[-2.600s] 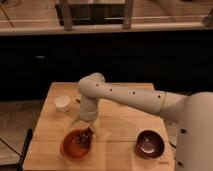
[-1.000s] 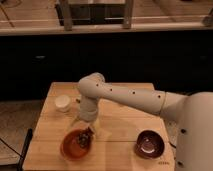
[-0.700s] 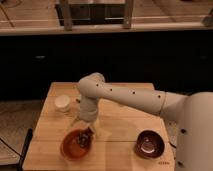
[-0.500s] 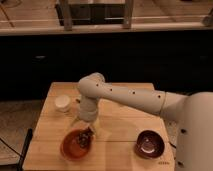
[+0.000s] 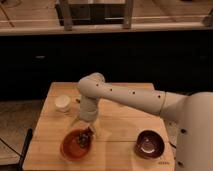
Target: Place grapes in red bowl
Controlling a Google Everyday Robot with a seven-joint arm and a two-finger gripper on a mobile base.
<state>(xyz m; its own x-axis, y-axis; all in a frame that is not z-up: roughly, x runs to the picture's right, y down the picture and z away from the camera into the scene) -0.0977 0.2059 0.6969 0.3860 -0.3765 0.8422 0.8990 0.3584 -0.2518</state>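
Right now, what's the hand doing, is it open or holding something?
The hand is low over the red bowl; its grip cannot be told.

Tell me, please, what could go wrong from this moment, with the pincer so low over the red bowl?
1. The pincer hangs low over the red bowl, near its right rim; lifting or swinging away could catch the rim and push the bowl toward the table's front edge.
2. The dark grapes appear to lie at the bowl's right side under the pincer; if they stick to it, they may be dragged out.
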